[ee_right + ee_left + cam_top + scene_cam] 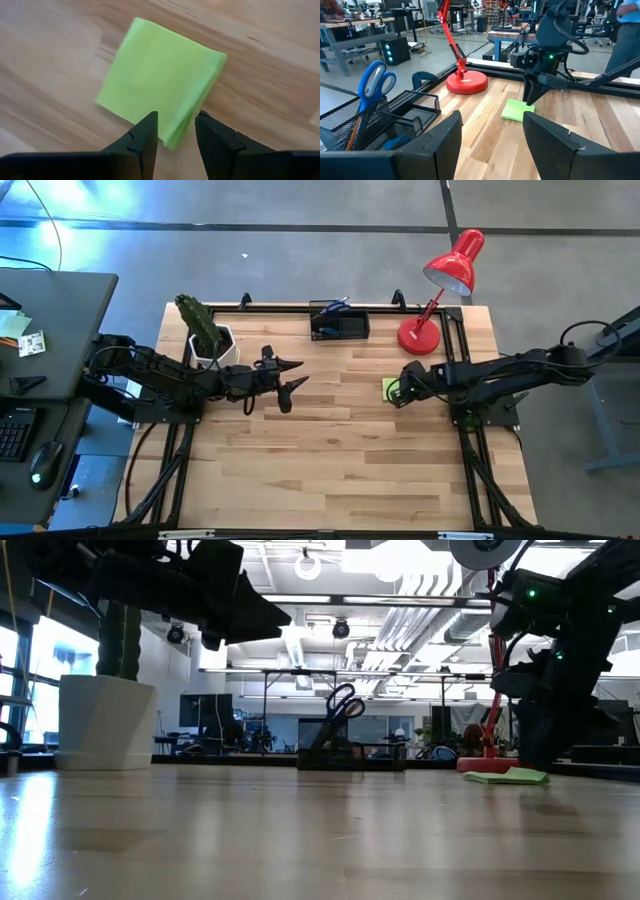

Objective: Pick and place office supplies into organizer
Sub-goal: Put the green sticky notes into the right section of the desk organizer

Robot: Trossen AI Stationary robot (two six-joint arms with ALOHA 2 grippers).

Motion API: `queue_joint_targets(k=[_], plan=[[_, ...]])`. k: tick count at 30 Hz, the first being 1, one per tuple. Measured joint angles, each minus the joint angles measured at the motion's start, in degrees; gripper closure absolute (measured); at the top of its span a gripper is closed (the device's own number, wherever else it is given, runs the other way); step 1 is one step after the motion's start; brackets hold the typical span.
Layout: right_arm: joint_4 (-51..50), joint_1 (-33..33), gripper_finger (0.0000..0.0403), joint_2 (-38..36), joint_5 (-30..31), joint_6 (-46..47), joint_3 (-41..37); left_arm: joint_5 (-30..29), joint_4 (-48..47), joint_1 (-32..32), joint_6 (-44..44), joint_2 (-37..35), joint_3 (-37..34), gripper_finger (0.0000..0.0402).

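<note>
The right gripper (174,131) was down over the green sticky-note pad (159,79), which lay flat on the tabletop (340,450) just in front of the red lamp (440,290). Its fingers (145,135) straddled one corner of the pad, parted, not clamped on it. The left gripper (290,380) hung above the tabletop beside the cactus (203,330), released and empty. The black organizer (340,323) stood at the far edge with the blue-handled scissors (372,87) upright in it.

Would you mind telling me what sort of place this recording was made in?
Probably a robotics lab or workshop in an open industrial hall. The low view shows exposed ceiling ducts and rows of workbenches; the left wrist view shows more benches with equipment, and the wooden table sits on a concrete floor.
</note>
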Motion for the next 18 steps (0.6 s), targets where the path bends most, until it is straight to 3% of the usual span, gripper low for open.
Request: queue_joint_targets(k=[12,18], plan=[[0.16,-1.55,0.0283,3.6,-0.48,-2.49,0.0,-0.09,0.15,0.0,-0.02,0.0,0.0,0.0202],[3.86,-1.57,0.0326,5.18,-1.0,-5.28,0.01,-0.09,0.06,0.0,0.0,0.0,0.0,0.0202]])
